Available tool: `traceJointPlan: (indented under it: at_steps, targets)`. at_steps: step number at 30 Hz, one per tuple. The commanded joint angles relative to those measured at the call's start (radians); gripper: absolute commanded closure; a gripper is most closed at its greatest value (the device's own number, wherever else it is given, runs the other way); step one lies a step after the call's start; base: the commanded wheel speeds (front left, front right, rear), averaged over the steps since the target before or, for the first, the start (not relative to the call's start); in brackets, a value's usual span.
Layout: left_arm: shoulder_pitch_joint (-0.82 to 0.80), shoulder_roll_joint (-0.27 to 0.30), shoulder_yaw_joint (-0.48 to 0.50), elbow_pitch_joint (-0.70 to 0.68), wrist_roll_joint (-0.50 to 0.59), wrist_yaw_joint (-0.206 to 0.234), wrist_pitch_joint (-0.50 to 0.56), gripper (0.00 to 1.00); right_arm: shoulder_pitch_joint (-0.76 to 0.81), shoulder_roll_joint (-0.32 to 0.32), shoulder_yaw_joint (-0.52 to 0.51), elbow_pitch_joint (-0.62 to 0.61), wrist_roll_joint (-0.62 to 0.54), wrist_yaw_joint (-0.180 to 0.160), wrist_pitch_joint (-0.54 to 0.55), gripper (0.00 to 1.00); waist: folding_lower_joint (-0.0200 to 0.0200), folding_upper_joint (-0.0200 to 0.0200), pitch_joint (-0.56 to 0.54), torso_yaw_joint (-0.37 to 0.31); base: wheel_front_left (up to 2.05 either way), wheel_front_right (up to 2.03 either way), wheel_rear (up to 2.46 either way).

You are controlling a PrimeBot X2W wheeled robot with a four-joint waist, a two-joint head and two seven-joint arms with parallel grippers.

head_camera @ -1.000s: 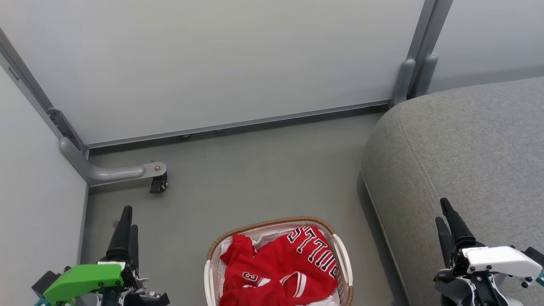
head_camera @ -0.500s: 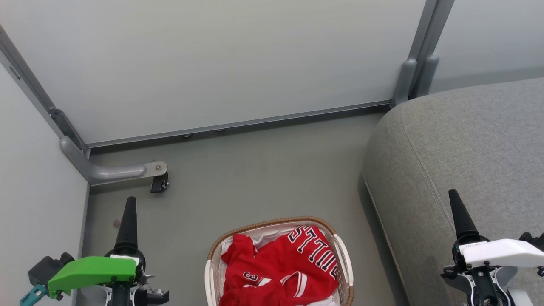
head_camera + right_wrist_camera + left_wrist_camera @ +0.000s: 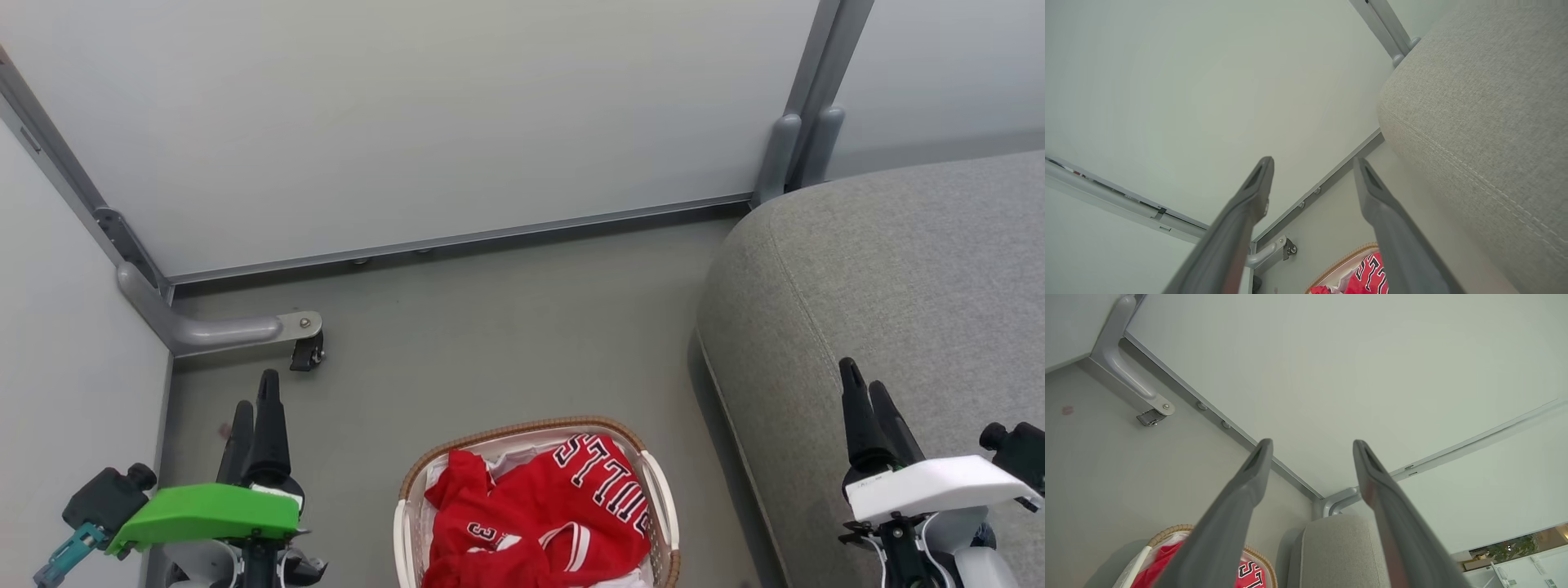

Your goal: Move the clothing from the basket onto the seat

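Inspection, both arms and work area.

**Left jaws:** released. In the left wrist view the two dark fingers (image 3: 1237, 510) stand wide apart with nothing between them. They hang over the bare floor (image 3: 490, 327). A grey bracket with a small black caster (image 3: 306, 353) sits just beyond their tips.

**Right jaws:** released. I see the fingers (image 3: 1237, 220) spread equally wide, with nothing held. In the head view these jaws stand over the near left part of the seat (image 3: 898, 269). I cannot tell whether they touch it.

**The basket** (image 3: 522, 427): on the floor between the two pairs of jaws, well apart from each and short of the fingertips, on the robot's side of them. A strip of floor separates it from the seat, which lies on the right jaws' side.

**The clothing** (image 3: 539, 514): all of it is in the basket, in a crumpled red heap.
- The black "BULLS" lettering lies uppermost on the side toward the right jaws.
- A number shows on a fold toward the left jaws.
- A white sheet (image 3: 508, 457) shows at the basket's far edge.

No garment lies on the seat.

**Surroundings:** pale partition panels (image 3: 408, 122) close off the space ahead of both jaws.
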Motion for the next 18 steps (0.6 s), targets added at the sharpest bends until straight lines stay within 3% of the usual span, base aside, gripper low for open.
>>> traceJointPlan:
  at_steps: [1, 18]
  targets:
    - [0.000, 0.007, -0.007, -0.015, 0.037, 0.008, -0.011, 0.00, 0.000, -0.008, 0.004, -0.019, -0.044, 0.000, -0.012, 0.00, 0.0000, 0.0000, 0.000, 0.000, 0.00, 0.00, 0.00]
    - [0.029, 0.009, -0.018, 0.004, 0.280, 0.029, -0.063, 0.00, 0.018, -0.010, 0.041, 0.004, -0.328, 0.000, -0.063, 0.00, 0.0000, 0.0000, -0.001, 0.002, 0.00, 0.00, 0.00]
